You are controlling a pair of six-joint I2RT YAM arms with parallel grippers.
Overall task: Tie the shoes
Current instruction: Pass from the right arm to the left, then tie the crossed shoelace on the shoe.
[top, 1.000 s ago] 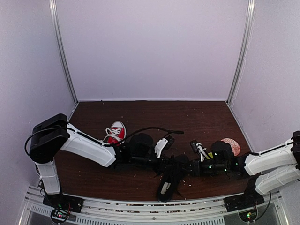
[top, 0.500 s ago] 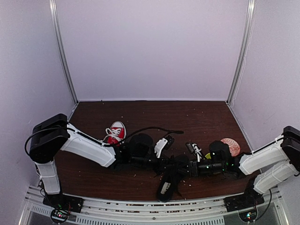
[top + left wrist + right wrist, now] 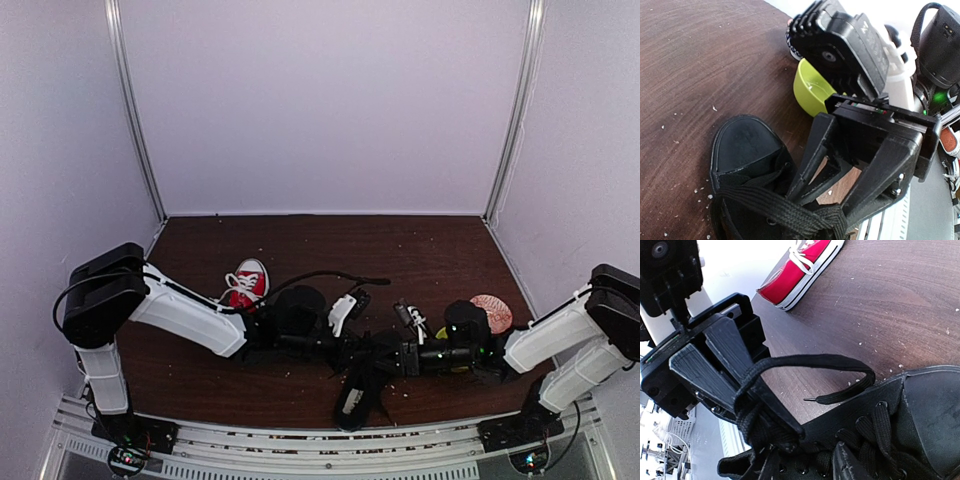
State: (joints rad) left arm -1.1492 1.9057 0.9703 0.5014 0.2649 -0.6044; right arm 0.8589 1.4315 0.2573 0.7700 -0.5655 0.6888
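While left claw [image 3: 772, 432] pinches lace [image 3: 810, 360], right claw [image 3: 827, 205] parted over black shoe [image 3: 745, 145]

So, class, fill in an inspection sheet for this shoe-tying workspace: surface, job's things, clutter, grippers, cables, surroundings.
Surface: dark wooden table, sprinkled with pale crumbs.
Job's things: black shoe near the front edge, its black lace drawn out in a loop; red sneaker farther back on the left, in no gripper.
Clutter: lime-green bowl; round reddish disc on the right.
Grippers: left gripper shut on the black lace; right gripper open, fingers either side of the lace crossing.
Cables: black cable arching above the left arm.
Surroundings: plain white walls; metal rail along the front.
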